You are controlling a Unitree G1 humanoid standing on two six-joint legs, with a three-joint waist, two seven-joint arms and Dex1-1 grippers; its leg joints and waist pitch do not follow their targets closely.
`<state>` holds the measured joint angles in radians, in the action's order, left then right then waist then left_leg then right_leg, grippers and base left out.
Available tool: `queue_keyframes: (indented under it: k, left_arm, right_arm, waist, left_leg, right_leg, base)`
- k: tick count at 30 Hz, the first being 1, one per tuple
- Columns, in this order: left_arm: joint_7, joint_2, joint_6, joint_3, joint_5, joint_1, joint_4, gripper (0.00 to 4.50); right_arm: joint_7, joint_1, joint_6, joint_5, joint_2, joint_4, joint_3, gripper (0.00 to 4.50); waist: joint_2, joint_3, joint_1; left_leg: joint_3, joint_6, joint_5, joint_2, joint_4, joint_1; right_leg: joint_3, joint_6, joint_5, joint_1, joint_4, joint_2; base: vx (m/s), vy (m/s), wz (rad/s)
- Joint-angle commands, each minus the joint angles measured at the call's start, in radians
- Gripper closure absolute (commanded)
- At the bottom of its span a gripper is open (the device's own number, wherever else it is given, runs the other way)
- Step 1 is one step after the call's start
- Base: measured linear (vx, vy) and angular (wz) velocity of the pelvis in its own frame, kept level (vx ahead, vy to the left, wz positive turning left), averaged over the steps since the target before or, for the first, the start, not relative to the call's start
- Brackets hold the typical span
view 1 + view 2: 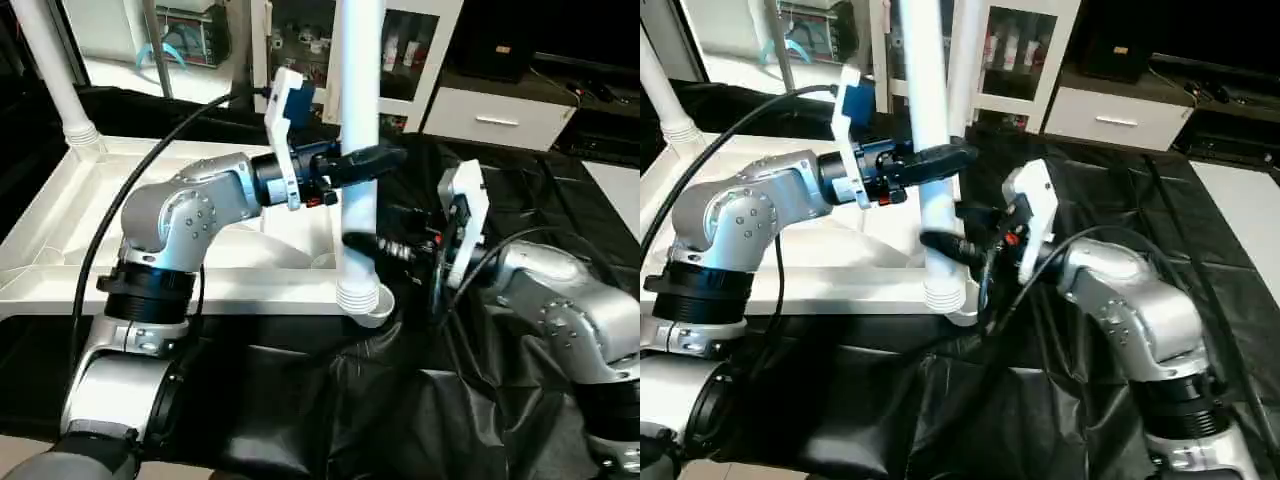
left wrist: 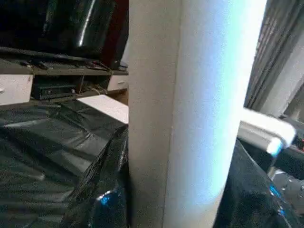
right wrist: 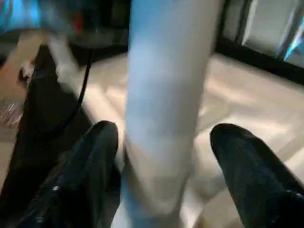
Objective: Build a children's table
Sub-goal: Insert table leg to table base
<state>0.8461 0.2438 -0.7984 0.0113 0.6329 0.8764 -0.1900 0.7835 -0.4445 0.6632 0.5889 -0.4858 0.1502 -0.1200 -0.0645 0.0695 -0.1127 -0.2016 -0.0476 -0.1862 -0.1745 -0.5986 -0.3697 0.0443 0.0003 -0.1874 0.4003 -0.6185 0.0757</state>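
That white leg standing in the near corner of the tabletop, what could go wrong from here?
1. The right claw has its fingers spread on either side of the leg with gaps, so the left claw alone grips it; the leg might tilt.
2. The leg's ribbed end sits at the tabletop's near corner; whether it is seated cannot be told, so it could pop out.
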Motion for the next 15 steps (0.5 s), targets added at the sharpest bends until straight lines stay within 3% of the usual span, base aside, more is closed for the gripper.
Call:
queue_keyframes:
  k: [1, 6, 11, 15]
  left_arm:
    - [0.021, 0.002, 0.018, 0.024, -0.005, 0.035, 0.040, 2.69]
    - [0.041, 0.003, 0.023, 0.035, -0.011, 0.043, 0.045, 2.69]
    - [0.065, 0.009, 0.015, 0.049, -0.008, 0.039, 0.062, 2.69]
    - [0.111, 0.034, 0.020, 0.088, -0.016, 0.028, 0.083, 2.69]
  right_arm:
    - [0.032, -0.016, 0.051, -0.036, -0.033, -0.003, -0.056, 0.76]
    - [0.029, -0.029, 0.068, -0.070, -0.038, -0.033, -0.108, 0.44]
    - [-0.003, -0.057, 0.067, -0.093, 0.002, -0.072, -0.107, 0.24]
    - [0.018, -0.073, 0.072, -0.068, 0.003, -0.054, -0.092, 0.24]
  waist:
    - [0.012, -0.078, -0.003]
    - [0.007, -0.077, -0.002]
    - [0.007, -0.075, 0.000]
    - [0.009, -0.074, -0.002]
  left_leg:
    - [0.026, -0.011, -0.112, -0.052, 0.064, 0.020]
    - [0.026, -0.020, -0.118, -0.054, 0.063, 0.020]
    - [0.027, -0.035, -0.148, -0.053, 0.063, 0.020]
    - [0.027, -0.039, -0.157, -0.053, 0.064, 0.021]
  right_leg:
    - [-0.043, -0.242, -0.048, -0.056, 0.054, 0.069]
    - [-0.043, -0.239, -0.081, -0.053, 0.056, 0.072]
    - [-0.044, -0.226, -0.141, -0.049, 0.060, 0.072]
    - [-0.044, -0.217, -0.156, -0.047, 0.061, 0.071]
  base:
    - [0.000, 0.000, 0.00]
    - [0.000, 0.000, 0.00]
    - [0.000, 0.000, 0.00]
    - [0.000, 0.000, 0.00]
